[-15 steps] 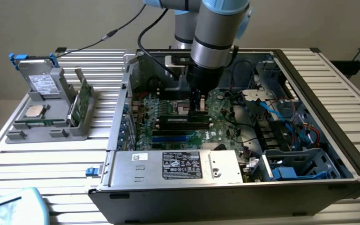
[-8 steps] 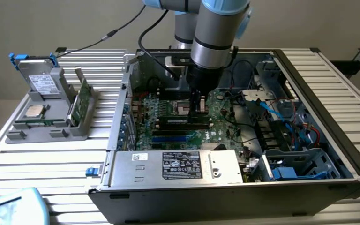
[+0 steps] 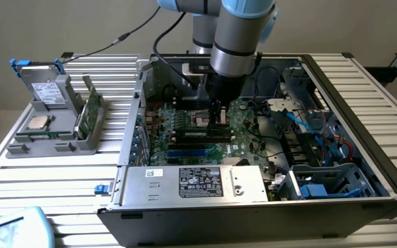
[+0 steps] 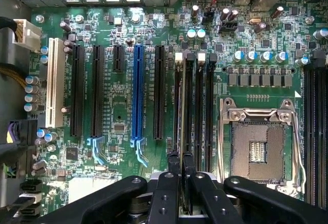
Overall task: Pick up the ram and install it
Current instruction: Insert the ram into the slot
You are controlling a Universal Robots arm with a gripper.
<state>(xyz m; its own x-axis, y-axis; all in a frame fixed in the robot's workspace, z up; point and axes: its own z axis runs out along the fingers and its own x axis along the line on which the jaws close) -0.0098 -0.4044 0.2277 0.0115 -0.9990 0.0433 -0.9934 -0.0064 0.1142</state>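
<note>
1. Dark green w/ fine pale print is seen on the motherboard (image 4: 256,55).
2. Slots are coloured thus: blue slot (image 4: 137,90), white slot (image 4: 55,83), black slots (image 4: 78,90).
3. The ram (image 4: 182,106) is shown edge-on as a thin grey strip.
4. The gripper (image 4: 181,158) is finished in matte black.
5. The arm (image 3: 237,51) is rendered silver-grey w/ pale-blue caps.
6. The PSU (image 3: 143,188) is left bare silver; black label, white print.
7. The table (image 3: 47,181) is ribbed in silver stripes.
8. The cables (image 3: 309,121) are sheathed mostly in black.
</note>
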